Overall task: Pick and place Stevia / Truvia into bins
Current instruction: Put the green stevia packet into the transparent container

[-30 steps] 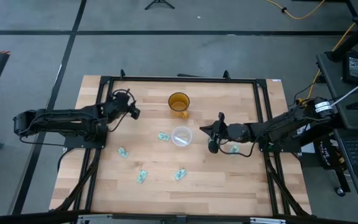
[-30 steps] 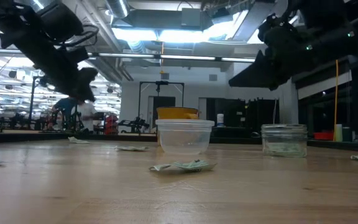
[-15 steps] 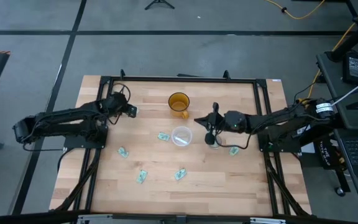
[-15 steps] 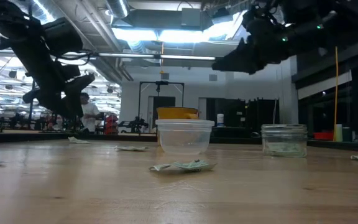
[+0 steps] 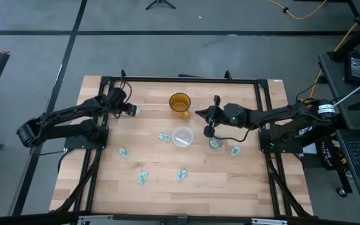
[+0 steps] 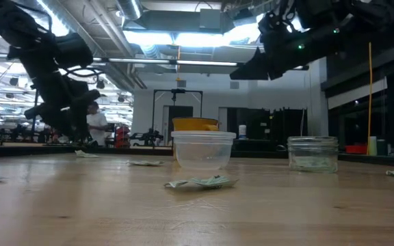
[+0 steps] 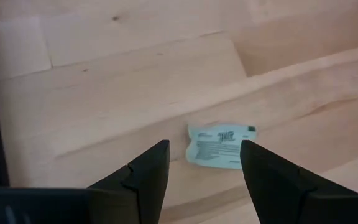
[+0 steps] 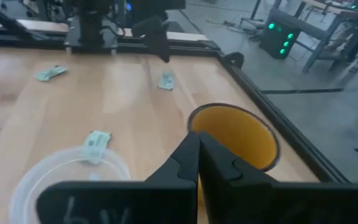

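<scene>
Overhead, the left gripper is held over the far-left part of the table, with its fingers spread apart and nothing between them. Just ahead of those fingertips, one Stevia packet lies flat on the wood, positioned in line with the gap between the two fingers and not touched by either.

The right gripper is raised above the table, its fingers pressed together with nothing seen between them. Directly beyond its tips the amber cup is found, and below and to one side of it the clear plastic cup stands, with a packet lying just against the far side of its rim. The small glass jar is seen beneath the right arm, behind the gripper's tips, and pale green paper can be made out inside it in the low view. Another packet rests just beside that jar, on the side away from the clear cup.

Well apart from both grippers, further packets are scattered on the near half of the table: one toward the left arm's side, one nearer the front edge, and one in front of the clear cup.

A person is visible in the room beyond the table in the low view.
</scene>
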`<state>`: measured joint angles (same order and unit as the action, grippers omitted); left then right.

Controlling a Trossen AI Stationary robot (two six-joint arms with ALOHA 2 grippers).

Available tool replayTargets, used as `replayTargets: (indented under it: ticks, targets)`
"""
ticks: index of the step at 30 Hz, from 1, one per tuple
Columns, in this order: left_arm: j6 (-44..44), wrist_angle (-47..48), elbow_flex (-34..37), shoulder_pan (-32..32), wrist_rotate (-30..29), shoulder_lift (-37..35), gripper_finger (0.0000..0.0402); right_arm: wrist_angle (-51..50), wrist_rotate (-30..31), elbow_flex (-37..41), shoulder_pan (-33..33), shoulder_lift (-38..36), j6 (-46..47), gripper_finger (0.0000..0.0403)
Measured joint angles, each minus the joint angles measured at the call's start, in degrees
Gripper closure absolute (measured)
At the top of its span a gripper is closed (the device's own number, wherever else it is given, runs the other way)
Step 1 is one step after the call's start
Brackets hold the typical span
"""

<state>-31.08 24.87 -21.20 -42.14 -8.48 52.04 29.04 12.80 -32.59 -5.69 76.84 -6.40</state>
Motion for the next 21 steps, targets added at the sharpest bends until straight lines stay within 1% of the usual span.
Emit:
replayTargets:
  ticks: [3,7,11,21]
  targets:
    - [2.6,1.0,-3.5,-0.6,1.2,3.9,0.021,-0.2,0.0,-0.7,-0.9,0.0,-0.1,0.0399]
    - [5.3,2.7,-8.1,-0.9,0.8,9.5,0.021,-0.1,0.0,-1.4,-1.3,0.0,-0.1,0.0392]
    - [7.2,4.8,-10.9,-0.9,0.7,13.6,0.021,-0.3,0.0,-1.4,-1.3,0.0,-0.3,0.0386]
    - [11.0,8.7,-11.7,-3.4,1.1,19.3,0.021,-2.3,0.0,-1.4,-1.3,0.0,-0.3,0.0385]
